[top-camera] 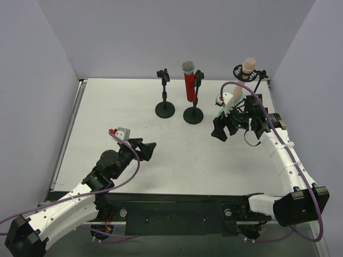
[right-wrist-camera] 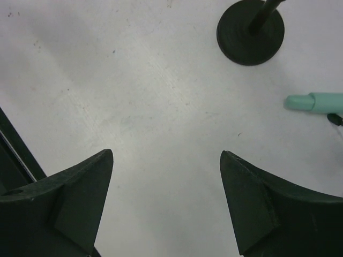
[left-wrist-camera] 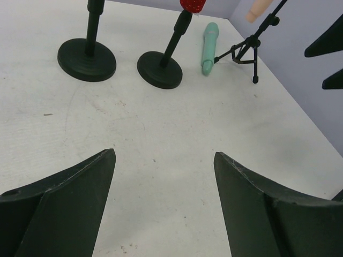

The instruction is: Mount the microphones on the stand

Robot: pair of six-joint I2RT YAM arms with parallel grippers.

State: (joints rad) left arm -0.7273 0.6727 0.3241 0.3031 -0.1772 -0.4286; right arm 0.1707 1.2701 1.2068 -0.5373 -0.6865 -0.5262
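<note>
- Gaping wide with nothing between its fingers, the left gripper (left-wrist-camera: pixel 163 155) hangs over the white table (left-wrist-camera: pixel 161 128).
- The right gripper (right-wrist-camera: pixel 166 155) is likewise spread and empty, near the mint-green stick microphone (right-wrist-camera: pixel 316 101), which lies flat by the black tripod stand (left-wrist-camera: pixel 266 22).
- The glittery red microphone with a silver mesh head (top-camera: pixel 188 85) stands upright in a black round-base stand (top-camera: pixel 193 114).
- The peach-pink microphone (top-camera: pixel 248 66) sits atop the tripod stand.

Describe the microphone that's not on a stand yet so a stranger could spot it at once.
At the far right corner of the table, a tripod stand holds a pink microphone. Flat on the table beside its legs lies the green microphone. It alone lies down; the pink one and the red microphone sit up in stands.
</note>
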